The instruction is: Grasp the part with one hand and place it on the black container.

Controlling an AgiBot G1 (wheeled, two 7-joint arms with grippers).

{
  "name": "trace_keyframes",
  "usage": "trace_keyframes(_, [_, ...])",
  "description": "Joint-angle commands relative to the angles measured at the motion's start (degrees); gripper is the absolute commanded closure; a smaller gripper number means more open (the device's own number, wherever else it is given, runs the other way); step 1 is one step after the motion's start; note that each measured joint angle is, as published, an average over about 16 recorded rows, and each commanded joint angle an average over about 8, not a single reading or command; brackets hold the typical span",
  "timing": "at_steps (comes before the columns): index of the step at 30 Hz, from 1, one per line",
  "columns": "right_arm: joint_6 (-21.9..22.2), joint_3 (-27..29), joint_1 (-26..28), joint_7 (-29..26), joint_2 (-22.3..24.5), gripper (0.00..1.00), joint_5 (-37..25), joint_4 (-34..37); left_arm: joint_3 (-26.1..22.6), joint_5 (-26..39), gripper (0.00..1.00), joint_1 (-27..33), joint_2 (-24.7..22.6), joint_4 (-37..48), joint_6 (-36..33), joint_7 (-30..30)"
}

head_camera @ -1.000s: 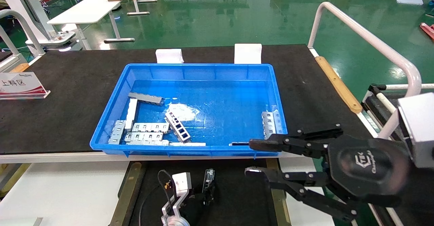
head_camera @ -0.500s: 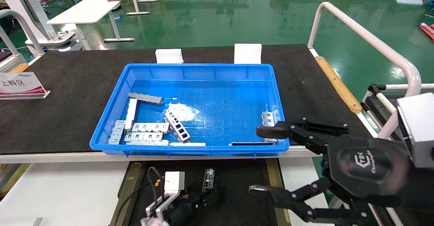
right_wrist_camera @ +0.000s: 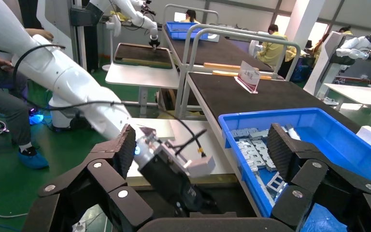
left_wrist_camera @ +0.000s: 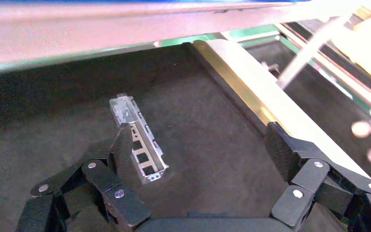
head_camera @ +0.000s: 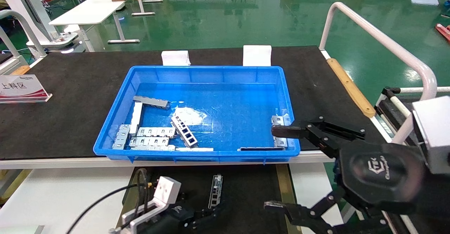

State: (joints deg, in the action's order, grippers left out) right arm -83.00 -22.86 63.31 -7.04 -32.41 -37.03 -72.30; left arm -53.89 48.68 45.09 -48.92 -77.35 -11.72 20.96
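The part, a slim silver channel strip with slots, lies flat on the floor of the black container, below the table's front edge. My left gripper is open and empty, just behind the part's near end. In the left wrist view the part lies on the black container's floor beside one finger of the left gripper. My right gripper hangs wide open and empty by the crate's right front corner; it also shows in the right wrist view.
A blue crate on the black tabletop holds several silver brackets and strips, with a dark channel against its near wall. Olive-brass rails border the container. A sign stands at far left and a white railing at right.
My left gripper has risen and moved to the left, away from the part, which stays on the container floor. My right gripper's jaws have spread wider.
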Motion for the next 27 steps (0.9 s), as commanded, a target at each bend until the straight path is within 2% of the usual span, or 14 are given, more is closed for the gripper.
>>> trace_keyframes(1, [0.0, 0.0, 0.0, 0.0, 0.0, 0.0, 0.0, 0.0, 2.3, 0.25, 0.0, -0.3, 1.47, -0.21, -3.93, -1.44])
trace_keyframes(8, [0.0, 0.0, 0.0, 0.0, 0.0, 0.0, 0.0, 0.0, 13.37, -6.01, 0.0, -4.49, 6.49, 0.34, -20.66, -14.69])
trace_keyframes(14, [0.0, 0.0, 0.0, 0.0, 0.0, 0.0, 0.0, 0.0, 19.73, -10.79, 0.0, -6.72, 9.07, 1.71, -32.68, -25.31])
trace_keyframes(20, [0.0, -0.01, 0.0, 0.0, 0.0, 0.0, 0.0, 0.0, 22.39, -12.54, 0.0, -5.78, 11.13, 2.57, -39.82, -30.05])
trace_keyframes(27, [0.0, -0.01, 0.0, 0.0, 0.0, 0.0, 0.01, 0.0, 24.26, -13.98, 0.0, -4.36, 13.88, 2.63, -44.61, -31.75])
